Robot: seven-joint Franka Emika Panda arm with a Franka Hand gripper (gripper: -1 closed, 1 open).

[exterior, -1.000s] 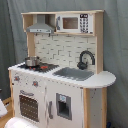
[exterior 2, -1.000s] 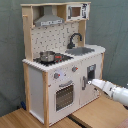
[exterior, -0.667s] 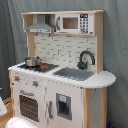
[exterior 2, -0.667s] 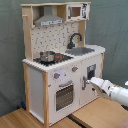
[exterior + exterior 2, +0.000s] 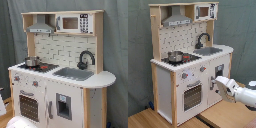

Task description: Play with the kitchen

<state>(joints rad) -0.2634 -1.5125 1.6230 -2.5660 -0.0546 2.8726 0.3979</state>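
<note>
The kitchen [image 5: 190,60] is standing upright on a wooden table [image 5: 158,120] in front of a grey curtain [image 5: 240,25], in both exterior views. On its top a small pot [image 5: 175,56] is sitting on the stove [image 5: 183,59], with the grey sink [image 5: 210,50] and black faucet [image 5: 203,39] beside it, and a hood [image 5: 177,21] and microwave [image 5: 203,11] are hanging above. In the second exterior view the arm [image 5: 245,95] is reaching in from the second exterior view's right, and the tool [image 5: 219,82] is sitting at the lower cabinet door [image 5: 219,79], to the second exterior view's right of the oven door [image 5: 192,95] and below the sink. Compared with a second ago, the arm is showing more of itself and the tool is lying closer in against that door panel, so it is pressing its approach toward the front of the kitchen rather than the stove or the knobs [image 5: 193,73]. I cannot tell whether the tool is wide or narrow, nor whether it is touching the door or only just beside it. Both doors are looking closed, and the pot is not shifting. My judgement is that the arm is going for the door or its handle, and play on the kitchen is only beginning. In the first exterior view only a pale shape at the bottom edge is showing, too unclear to name.
</note>
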